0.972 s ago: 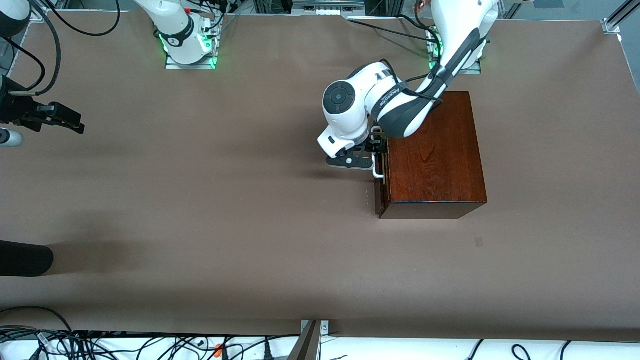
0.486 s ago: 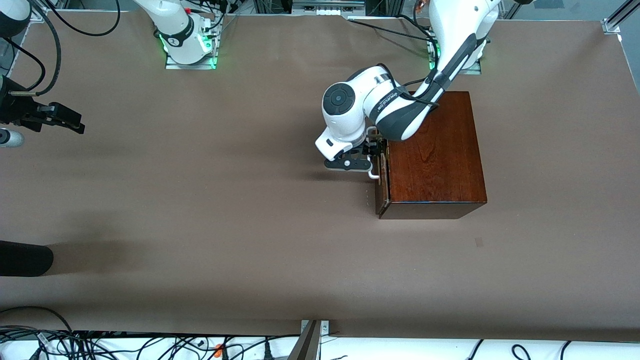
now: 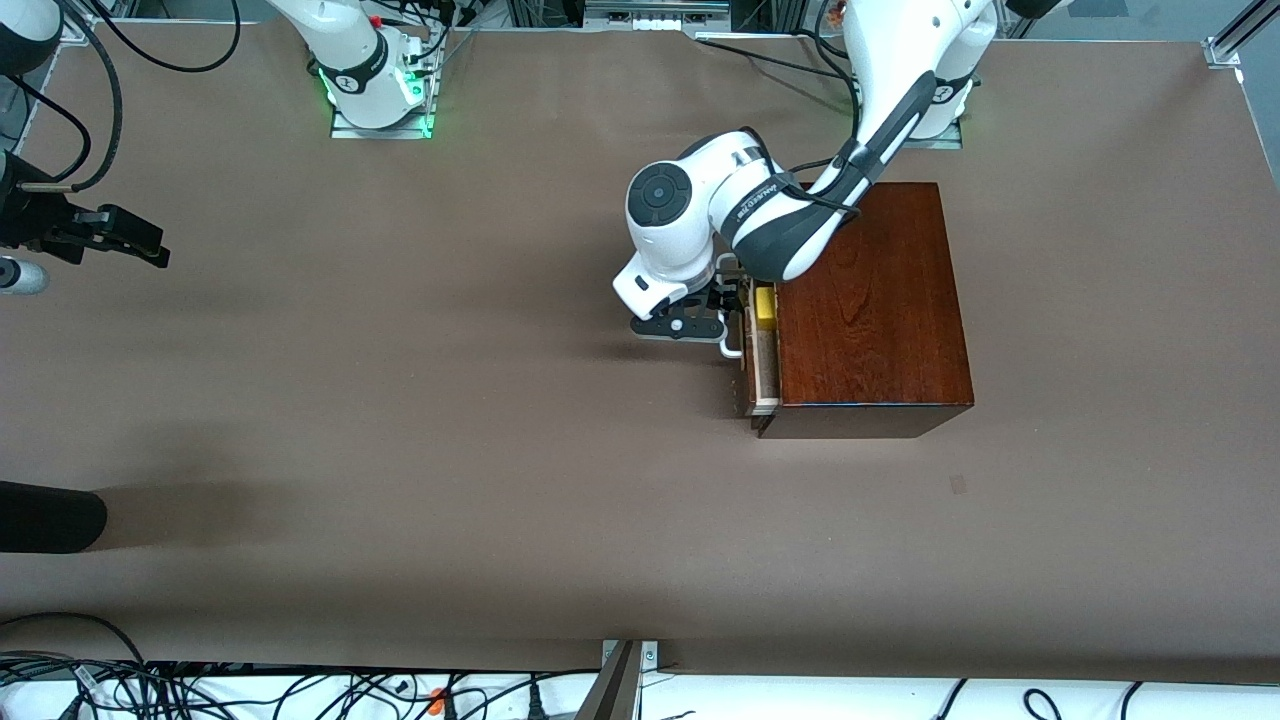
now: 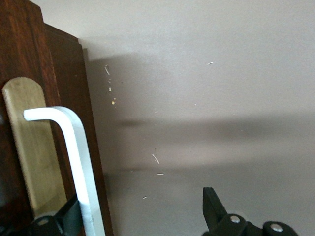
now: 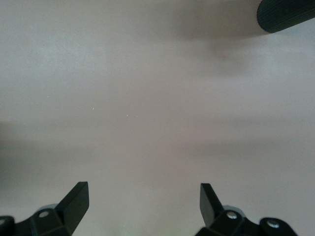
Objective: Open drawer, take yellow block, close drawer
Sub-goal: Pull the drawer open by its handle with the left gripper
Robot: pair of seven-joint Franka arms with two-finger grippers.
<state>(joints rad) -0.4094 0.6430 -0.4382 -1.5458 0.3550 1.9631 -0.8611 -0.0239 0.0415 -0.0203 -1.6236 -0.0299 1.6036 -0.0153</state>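
Drawer (image 3: 763,372) is partway out of the dark wooden box (image 3: 870,300) right now, sticking out toward the right arm's end of the worktop (image 3: 450,420). You can see a strip of its pale wood inside. The yellow block (image 3: 764,305) sits in the drawer, in the part farther from the front camera, right next to the box's edge and partly tucked under the left arm's wrist.

Left gripper (image 4: 141,209) is down at the drawer front. Its fingers are spread wide, not clamped on anything. The white bar handle (image 4: 74,147) stands between them, tight against one finger (image 4: 69,219), and the other finger is well apart from it over bare worktop. So it's more of a hook than a pinch.

The box itself sits toward the left arm's end of the worktop.

Right gripper (image 5: 143,199) is released too, fingers apart, holding nothing. That arm just waits over the worktop at its own end, well apart from the box.
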